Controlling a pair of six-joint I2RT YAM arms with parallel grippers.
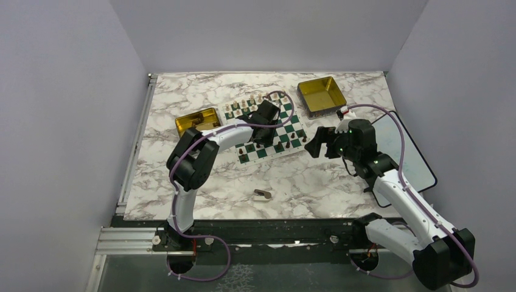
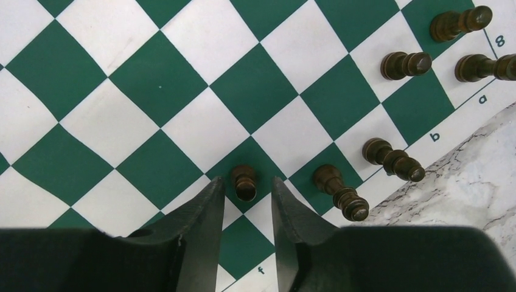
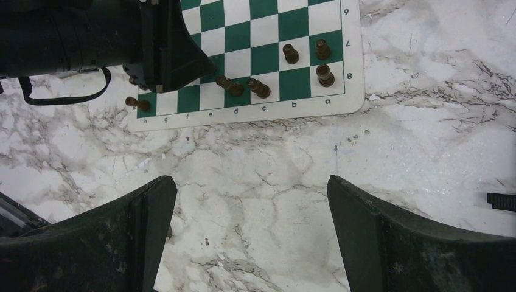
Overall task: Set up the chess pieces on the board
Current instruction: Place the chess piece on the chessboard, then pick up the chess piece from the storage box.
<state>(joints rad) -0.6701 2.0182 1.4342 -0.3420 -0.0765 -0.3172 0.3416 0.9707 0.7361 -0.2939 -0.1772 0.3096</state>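
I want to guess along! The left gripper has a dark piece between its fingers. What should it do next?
Probably lift straight up: the dark piece stands upright on a green square, and the left gripper is open with gaps both sides.

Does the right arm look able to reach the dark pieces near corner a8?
Probably yes: the open right gripper faces the dark pieces with only marble between, and the left gripper sits farther along the board.

Left arm [image 1: 182, 204] and right arm [image 1: 401, 191], both white shells with black joints. A purple cable [image 1: 398, 129] runs back from each set of fingers [image 2: 198, 237]. The fingers themselves are matte black, scuffed wedges.
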